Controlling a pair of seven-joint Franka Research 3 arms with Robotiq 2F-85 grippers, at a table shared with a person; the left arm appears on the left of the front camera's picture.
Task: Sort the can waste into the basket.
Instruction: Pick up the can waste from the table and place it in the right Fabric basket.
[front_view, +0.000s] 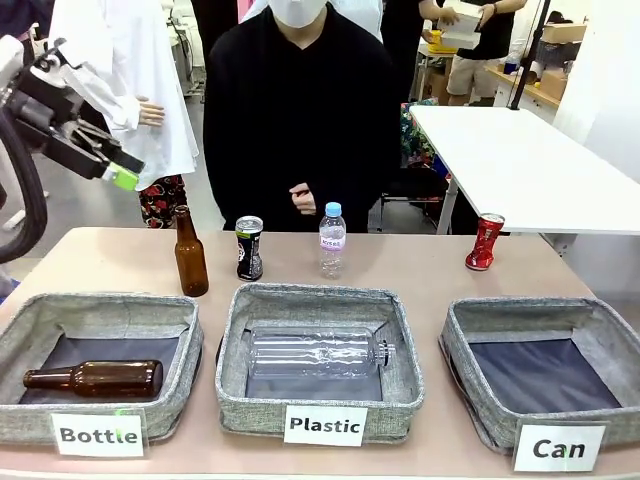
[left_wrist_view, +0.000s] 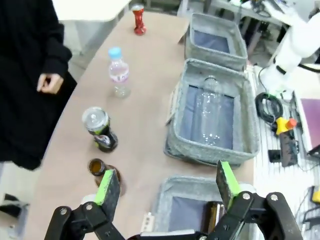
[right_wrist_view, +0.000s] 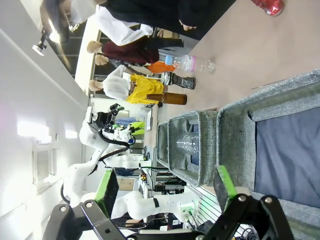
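The black can (front_view: 249, 248) stands upright on the table's far side, left of centre, also seen in the left wrist view (left_wrist_view: 100, 129). The red can (front_view: 484, 242), dented, stands at the far right (left_wrist_view: 138, 20) (right_wrist_view: 270, 6). The grey basket labelled "Can" (front_view: 520, 311) sits at the front right with its dark base showing (left_wrist_view: 212, 21) (right_wrist_view: 235, 130). My left gripper (front_view: 115, 172) hangs open high above the table's left end, holding nothing (left_wrist_view: 167, 177). My right gripper (right_wrist_view: 165, 179) is open off to the right of the Can basket.
A brown bottle (front_view: 190, 255) and a clear plastic bottle (front_view: 332, 240) stand beside the black can. The "Plastic" basket (front_view: 320, 295) holds a clear bottle; the "Bottle" basket (front_view: 100, 302) holds a brown one. A person (front_view: 300, 110) stands at the far edge.
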